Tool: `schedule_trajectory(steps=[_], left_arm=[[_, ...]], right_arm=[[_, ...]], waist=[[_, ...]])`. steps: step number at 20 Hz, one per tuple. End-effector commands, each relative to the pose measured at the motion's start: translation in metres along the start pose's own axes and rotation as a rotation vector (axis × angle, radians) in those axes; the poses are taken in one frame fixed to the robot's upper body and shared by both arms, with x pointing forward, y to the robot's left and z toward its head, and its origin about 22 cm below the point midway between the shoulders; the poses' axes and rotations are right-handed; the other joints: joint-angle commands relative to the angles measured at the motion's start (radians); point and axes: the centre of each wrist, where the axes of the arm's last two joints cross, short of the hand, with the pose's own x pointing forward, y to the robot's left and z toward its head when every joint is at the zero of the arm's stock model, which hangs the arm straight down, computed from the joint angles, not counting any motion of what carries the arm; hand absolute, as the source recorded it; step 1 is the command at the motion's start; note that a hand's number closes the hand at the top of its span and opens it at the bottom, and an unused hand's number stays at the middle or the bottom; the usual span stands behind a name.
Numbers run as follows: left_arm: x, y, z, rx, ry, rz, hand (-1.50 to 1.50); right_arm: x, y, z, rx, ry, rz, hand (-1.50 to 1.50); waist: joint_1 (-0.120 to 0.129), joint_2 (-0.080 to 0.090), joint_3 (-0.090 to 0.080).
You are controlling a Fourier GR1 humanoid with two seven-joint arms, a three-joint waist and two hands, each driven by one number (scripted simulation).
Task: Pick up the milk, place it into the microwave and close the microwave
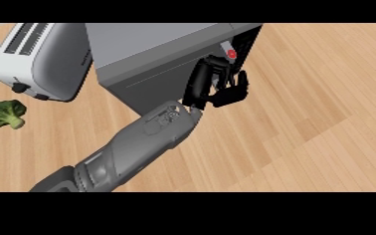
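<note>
Left robot hand point(220, 87) curled round milk point(229, 52), mostly hidden; pale side, red spot show just above robot hand. Microwave point(147, 50) directly behind. I judge milk light, stiff, smooth-sided: hold mid-body, keep upright. Right robot hand unseen.

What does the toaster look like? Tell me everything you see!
The toaster is white and silvery, like metal, with rounded corners. Two long dark slots run along its top. Small black knobs stick out at its near end. It stands upright on the wooden counter at the far left, close beside the grey microwave; whether they touch is unclear.
</note>
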Motion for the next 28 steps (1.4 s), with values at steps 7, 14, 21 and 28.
schedule_trajectory(steps=[7,14,21,28], left_arm=[[-0.006,0.006,-0.021,0.165,0.124,0.013,1.5],[-0.027,0.032,-0.017,0.134,0.166,-0.041,1.5],[-0.032,0.054,-0.022,0.116,0.152,-0.071,-1.5],[-0.033,0.057,-0.022,0.091,0.161,-0.04,-1.5]], right_arm=[[0.016,-0.013,0.001,-0.056,-0.015,0.041,-1.5],[0.028,-0.018,0.001,-0.083,-0.025,0.074,-1.5],[0.033,-0.017,0.008,-0.118,-0.026,0.068,-1.5],[0.042,-0.015,0.009,-0.123,-0.025,0.072,-1.5]], waist=[[0.061,-0.003,-0.001],[0.112,0.007,-0.003],[0.14,0.005,-0.003],[0.17,0.003,-0.003]])
